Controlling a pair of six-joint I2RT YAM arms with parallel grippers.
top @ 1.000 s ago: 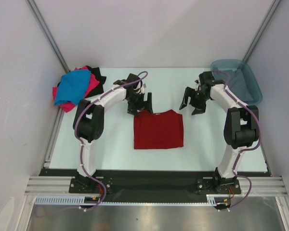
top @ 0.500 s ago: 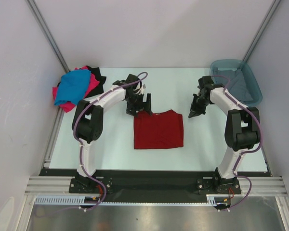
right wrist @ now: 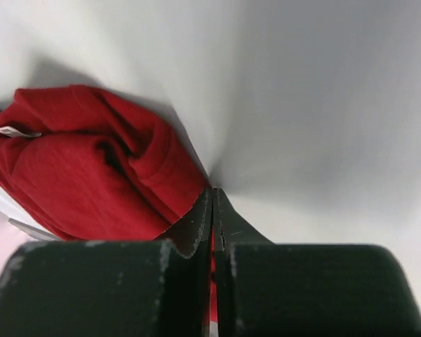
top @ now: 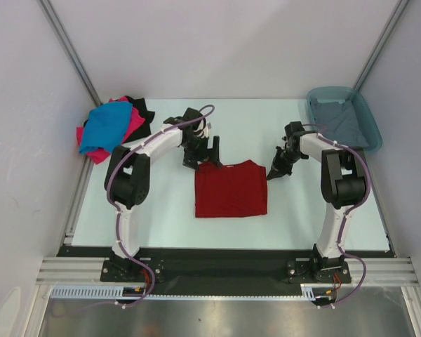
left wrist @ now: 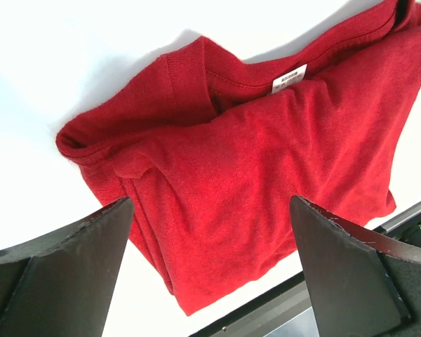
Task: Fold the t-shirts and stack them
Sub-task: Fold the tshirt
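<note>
A dark red t-shirt (top: 231,188) lies folded into a rough square at the table's middle. In the left wrist view the red t-shirt (left wrist: 266,161) fills the space under my left gripper (left wrist: 210,270), which is wide open. Seen from above, my left gripper (top: 201,158) hovers at the shirt's far left corner. My right gripper (top: 271,174) is shut, its tips against the shirt's far right corner. The right wrist view has the joined fingertips (right wrist: 212,191) touching the table beside the red cloth (right wrist: 84,168). Bright blue (top: 107,126), hot pink (top: 135,125) and black (top: 142,109) t-shirts sit piled at the far left.
A teal plastic tub (top: 370,121) stands at the far right corner with a grey t-shirt (top: 339,121) in it. Metal frame posts rise at both back corners. White walls close in the table's sides and back.
My right gripper has shut and come down beside the red shirt's right corner. The left gripper and the shirt have not moved.
</note>
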